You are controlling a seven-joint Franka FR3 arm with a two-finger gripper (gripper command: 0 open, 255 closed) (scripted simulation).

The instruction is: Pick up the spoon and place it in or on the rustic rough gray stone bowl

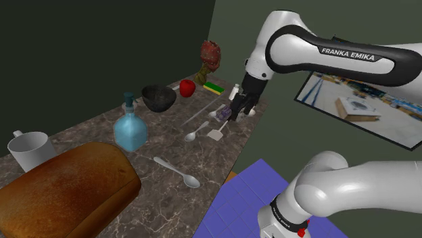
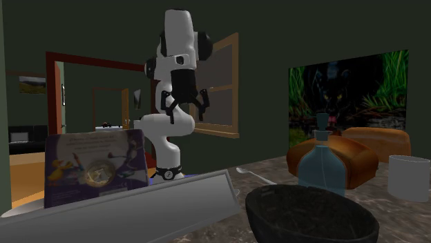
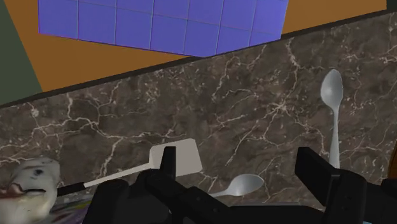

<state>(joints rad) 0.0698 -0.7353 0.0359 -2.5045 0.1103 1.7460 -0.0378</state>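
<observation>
Gripper (image 1: 238,109) hung wide open above the spoon (image 3: 240,185)
It held nothing; the dark bowl (image 1: 159,97) stood well apart from it.

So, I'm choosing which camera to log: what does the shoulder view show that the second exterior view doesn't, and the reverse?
The shoulder view adds a red apple, a green and yellow sponge, a white spatula and the purple tiled mat on the floor.

The second exterior view adds a purple-covered book standing near the camera, a big-cat picture on the wall and a wood-framed doorway.

Both share the dark bowl, blue bottle, bread loaf, white mug, a spoon on the marbled counter, and the open gripper.
</observation>
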